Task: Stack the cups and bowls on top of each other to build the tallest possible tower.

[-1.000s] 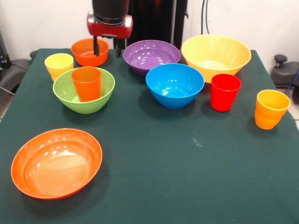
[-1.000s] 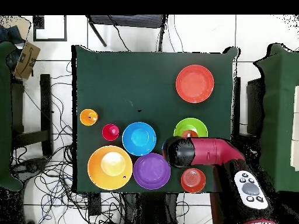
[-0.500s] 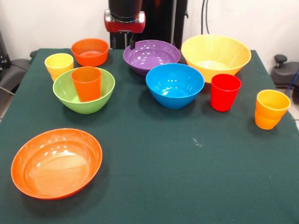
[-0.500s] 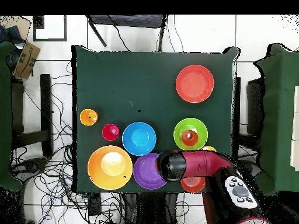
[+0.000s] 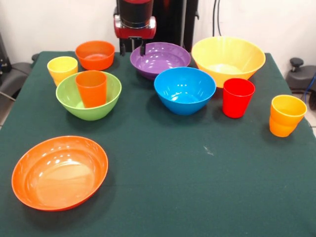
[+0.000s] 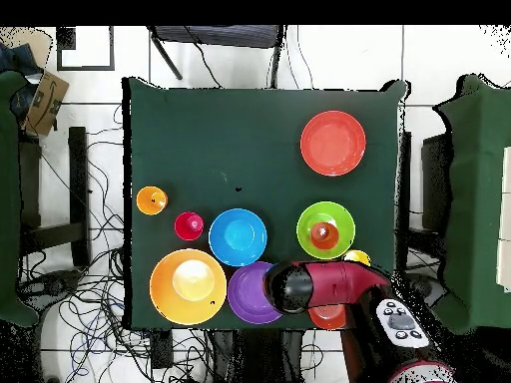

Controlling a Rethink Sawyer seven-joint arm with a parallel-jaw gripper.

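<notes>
My gripper (image 5: 132,49) is open and empty. It hangs at the table's far edge, between the small deep orange bowl (image 5: 95,54) and the purple bowl (image 5: 160,59). The orange cup (image 5: 91,88) stands inside the green bowl (image 5: 74,101). The yellow cup (image 5: 62,69), blue bowl (image 5: 184,90), big yellow bowl (image 5: 228,59), red cup (image 5: 238,97), yellow-orange cup (image 5: 287,115) and wide shallow orange bowl (image 5: 60,172) stand apart on the green cloth. In the overhead view the arm (image 6: 334,283) covers part of the small orange bowl (image 6: 325,319) and the purple bowl's (image 6: 250,295) edge.
The table's edges lie close behind the far row of bowls. Cables lie on the floor beside the table (image 6: 100,289) in the overhead view.
My gripper has moved from over the small orange bowl to the right in the front view, toward the purple bowl, and come down a little. No cup or bowl has moved.
</notes>
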